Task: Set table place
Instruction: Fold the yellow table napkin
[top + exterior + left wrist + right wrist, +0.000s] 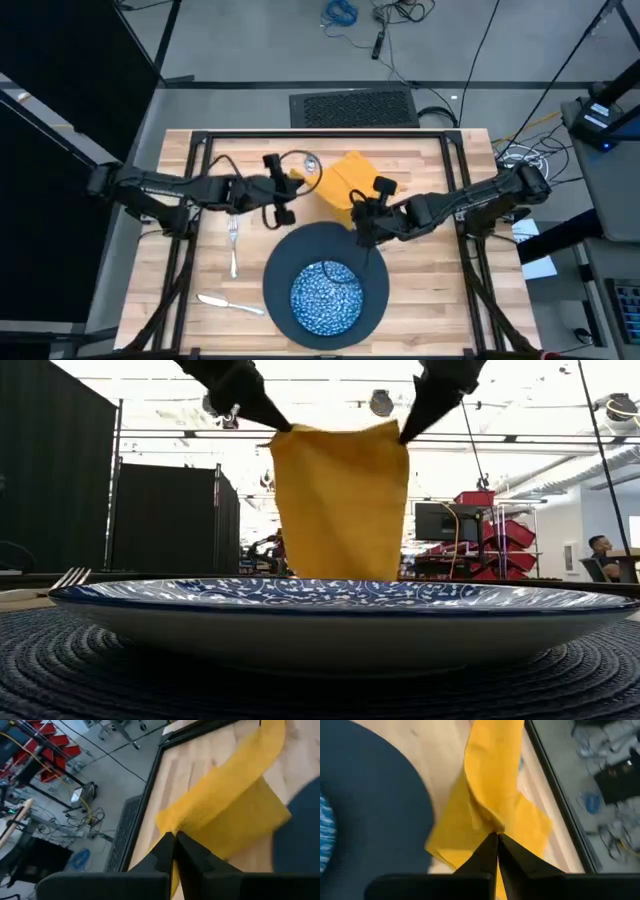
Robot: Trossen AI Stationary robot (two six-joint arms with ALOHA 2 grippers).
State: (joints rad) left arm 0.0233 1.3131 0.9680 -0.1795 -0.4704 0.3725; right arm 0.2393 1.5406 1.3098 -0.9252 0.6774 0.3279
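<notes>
Napkin (340, 500) between left claw (283, 426) and right claw (405, 436).

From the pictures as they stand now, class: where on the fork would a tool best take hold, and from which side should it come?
The fork lies flat on the table, left of the plate, lengthwise front to back. Probably best to pinch mid-handle from straight above, fingers across its narrow width. The left tool and right tool each hold a corner of the napkin.

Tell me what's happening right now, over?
Left gripper and right gripper each pinch a top corner of the napkin, hanging behind the plate. Nothing in the way.
</notes>
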